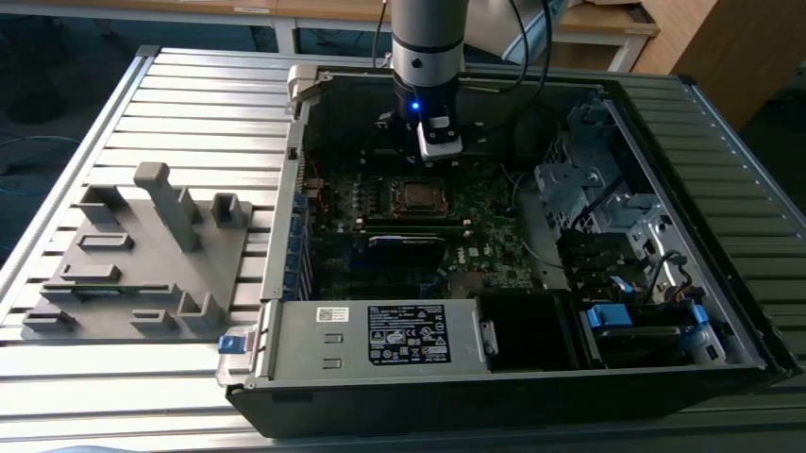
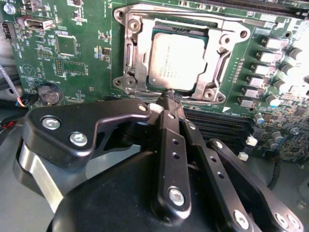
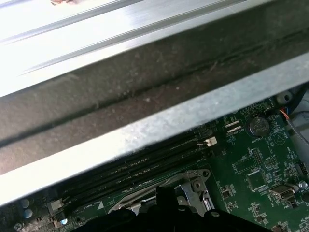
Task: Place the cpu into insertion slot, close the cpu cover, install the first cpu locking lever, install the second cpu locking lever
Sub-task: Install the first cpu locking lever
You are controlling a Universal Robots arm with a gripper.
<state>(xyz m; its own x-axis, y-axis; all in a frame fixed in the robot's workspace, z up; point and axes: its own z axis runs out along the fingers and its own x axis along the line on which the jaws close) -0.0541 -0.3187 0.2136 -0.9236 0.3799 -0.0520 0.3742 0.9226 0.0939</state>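
In the second wrist view the cpu, a dull silver square, lies in the insertion slot on the green board. The cpu cover, a silvery frame, lies flat around it. My gripper is shut with nothing between its fingers, its tip just at the socket's near edge. In the exterior view the gripper hangs above the board just behind the insertion slot. The first wrist view catches a corner of the socket frame. I cannot tell whether the locking levers are latched.
Black memory slots run beside the socket. The case wall is close behind the gripper. A grey power supply box is at the case front, drive bays at the exterior view's right, a grey fixture on the table's left.
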